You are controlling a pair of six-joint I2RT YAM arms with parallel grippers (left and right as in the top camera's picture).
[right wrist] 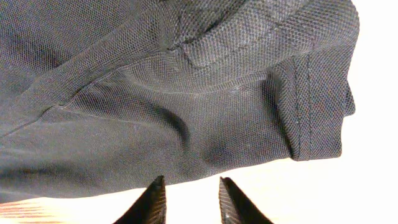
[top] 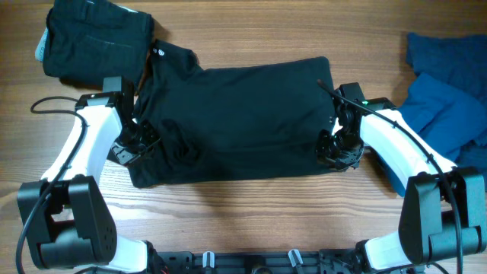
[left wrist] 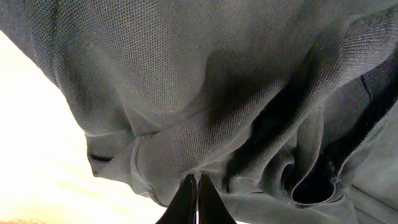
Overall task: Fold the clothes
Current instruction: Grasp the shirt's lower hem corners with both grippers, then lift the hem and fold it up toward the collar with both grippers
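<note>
A black shirt (top: pixel 243 114) lies spread across the middle of the table, its collar toward the upper left. My left gripper (top: pixel 141 144) sits at the shirt's left edge. In the left wrist view that gripper (left wrist: pixel 197 180) is shut, its tips pinched at a bunched fold of the shirt (left wrist: pixel 205 93). My right gripper (top: pixel 331 148) is at the shirt's right edge. Seen from the right wrist, this gripper (right wrist: pixel 191 183) stands open with nothing between the fingers, just short of the shirt's hem (right wrist: pixel 186 124).
A folded black garment (top: pixel 95 42) lies at the back left corner, touching the shirt's collar. A heap of blue garments (top: pixel 449 84) sits at the right edge. Bare wooden table (top: pixel 251 205) runs along the front.
</note>
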